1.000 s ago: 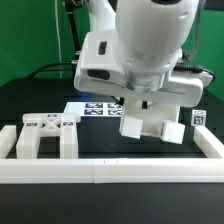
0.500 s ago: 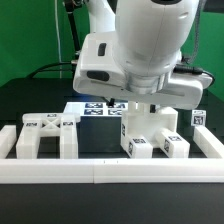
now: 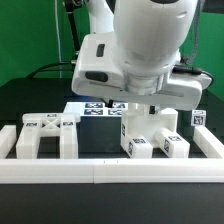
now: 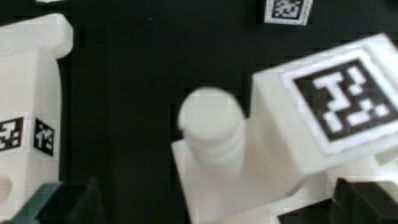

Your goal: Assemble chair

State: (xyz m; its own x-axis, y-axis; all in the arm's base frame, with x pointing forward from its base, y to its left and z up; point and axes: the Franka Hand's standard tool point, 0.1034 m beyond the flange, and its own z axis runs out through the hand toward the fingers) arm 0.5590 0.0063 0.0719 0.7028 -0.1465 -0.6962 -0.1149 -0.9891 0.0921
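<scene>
A white chair piece (image 3: 150, 135) with tags on its two front blocks stands upright on the black table, right of centre. My gripper (image 3: 141, 106) is directly above it, and the arm's big white body hides only its top. In the wrist view the piece (image 4: 267, 130) lies between my fingertips, showing a rounded post and a large tag. My gripper (image 4: 214, 205) is open, with dark gaps between each finger and the piece. A second white legged frame (image 3: 45, 135) stands at the exterior view's left; its edge shows in the wrist view (image 4: 27, 90).
The long low white border rail (image 3: 110, 170) runs along the front and turns up both sides. The marker board (image 3: 95, 108) lies flat behind the pieces. A small tagged white part (image 3: 198, 117) sits at the exterior view's right.
A second ago the chair piece hung tilted under my gripper above the table. It came down and now stands upright on the table. My gripper has opened in the last half second.
</scene>
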